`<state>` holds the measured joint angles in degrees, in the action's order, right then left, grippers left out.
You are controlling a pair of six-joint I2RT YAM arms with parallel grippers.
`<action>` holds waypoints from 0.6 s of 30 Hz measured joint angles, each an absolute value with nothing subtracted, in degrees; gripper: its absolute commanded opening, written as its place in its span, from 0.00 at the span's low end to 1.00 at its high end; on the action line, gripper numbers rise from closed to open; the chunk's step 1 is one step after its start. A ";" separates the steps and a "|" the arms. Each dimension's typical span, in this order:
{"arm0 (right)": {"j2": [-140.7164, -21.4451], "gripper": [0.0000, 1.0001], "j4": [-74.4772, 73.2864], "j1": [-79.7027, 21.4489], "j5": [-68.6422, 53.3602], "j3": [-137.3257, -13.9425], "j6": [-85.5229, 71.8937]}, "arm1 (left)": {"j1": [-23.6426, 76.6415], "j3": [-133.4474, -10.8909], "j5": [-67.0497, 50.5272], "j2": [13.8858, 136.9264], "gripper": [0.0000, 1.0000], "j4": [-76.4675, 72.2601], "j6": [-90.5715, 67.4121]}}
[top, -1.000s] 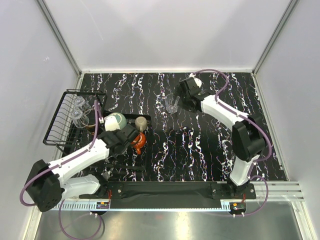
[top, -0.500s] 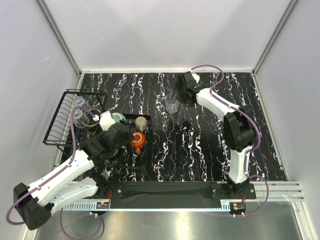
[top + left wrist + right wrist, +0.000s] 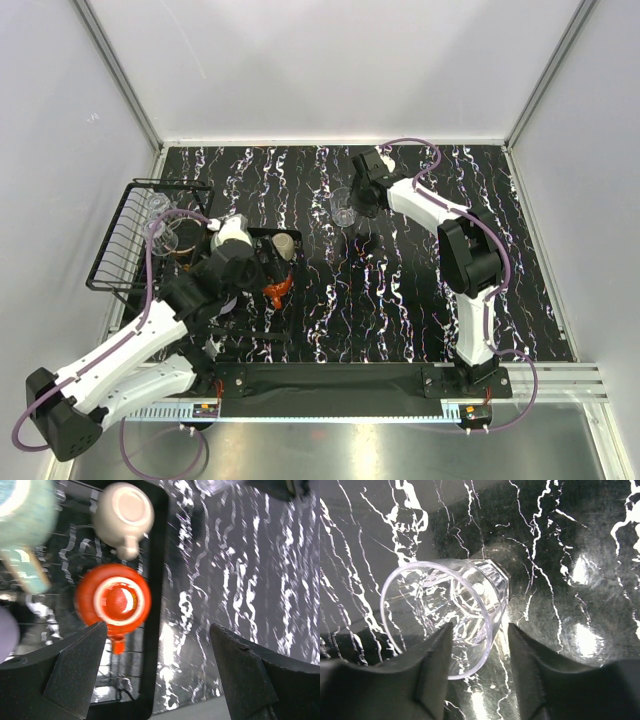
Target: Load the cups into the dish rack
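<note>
The red cup (image 3: 114, 600) stands on the dish rack's flat black tray (image 3: 158, 555), next to the olive-beige mug (image 3: 124, 512) and the teal mug (image 3: 22, 515); a lavender cup (image 3: 5, 630) shows at the edge. My left gripper (image 3: 160, 680) hangs open above the tray's edge, with the red cup (image 3: 278, 286) just beside its left finger and nothing held. At the rear middle, a clear glass (image 3: 445, 610) stands on the table. My right gripper (image 3: 477, 665) straddles its near wall, one finger inside the rim and one outside, with a gap still showing. Two clear glasses (image 3: 160, 222) sit in the dish rack (image 3: 120, 235).
The table top (image 3: 400, 290) is black marble-patterned, walled in white on three sides. The rack stands at the far left. The right arm (image 3: 465, 250) reaches back and left from its base to the glass (image 3: 343, 208) at the table's rear middle.
My left gripper opened and let go of the lavender cup, which now rests on the tray. My right gripper slid onto the clear glass and its jaws have narrowed around the rim.
</note>
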<state>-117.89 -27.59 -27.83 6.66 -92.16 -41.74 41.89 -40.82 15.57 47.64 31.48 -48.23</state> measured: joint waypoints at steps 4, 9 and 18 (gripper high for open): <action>-117.89 0.29 -26.48 -27.77 6.42 -91.59 -42.15 | 41.89 -41.56 12.10 49.89 0.89 30.28 -47.86; -117.89 0.15 -25.06 -27.53 6.22 -90.76 -42.30 | 41.89 -45.21 10.20 53.45 0.90 31.07 -47.72; -114.63 0.00 -21.96 -27.27 3.25 -84.64 -41.91 | 41.89 -49.04 6.59 54.11 0.95 31.94 -46.41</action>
<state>-114.63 -21.96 -27.27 3.25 -84.64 -41.91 41.89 -49.04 6.59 54.11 31.94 -46.41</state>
